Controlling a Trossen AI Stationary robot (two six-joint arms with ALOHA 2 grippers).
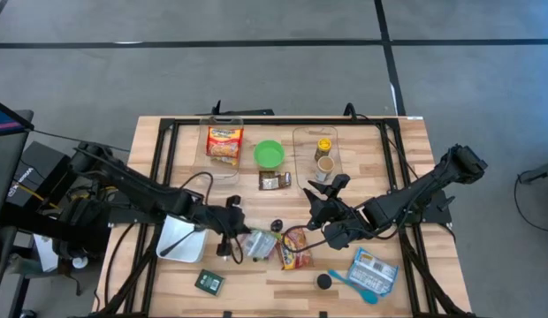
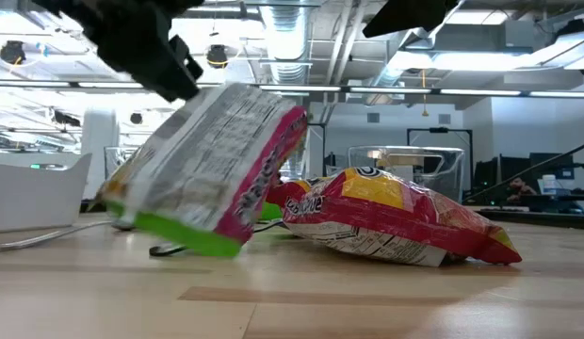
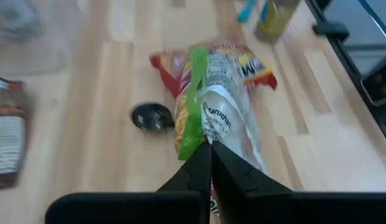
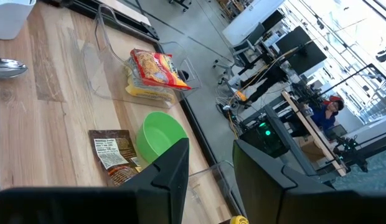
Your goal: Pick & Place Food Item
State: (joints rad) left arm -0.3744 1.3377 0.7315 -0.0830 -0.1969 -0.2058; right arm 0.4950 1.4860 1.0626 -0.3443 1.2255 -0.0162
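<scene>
With left pincer (image 3: 210, 148) pinched on pouch (image 2: 212, 169) edge, tilted up for lift off counter (image 2: 367, 301), beside red bag (image 2: 396, 221). Right pincer (image 4: 211, 165) idle, part-spread, empty, beyond red bag.

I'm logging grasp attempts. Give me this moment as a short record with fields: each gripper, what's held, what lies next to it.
left gripper: shut on clear snack bag, pinching its end
bag state: tilted, one end lifted, other end on table
beside it: red chip bag, lying flat
right gripper: open, empty, above the table near green bowl
nearby: brown packet
</scene>
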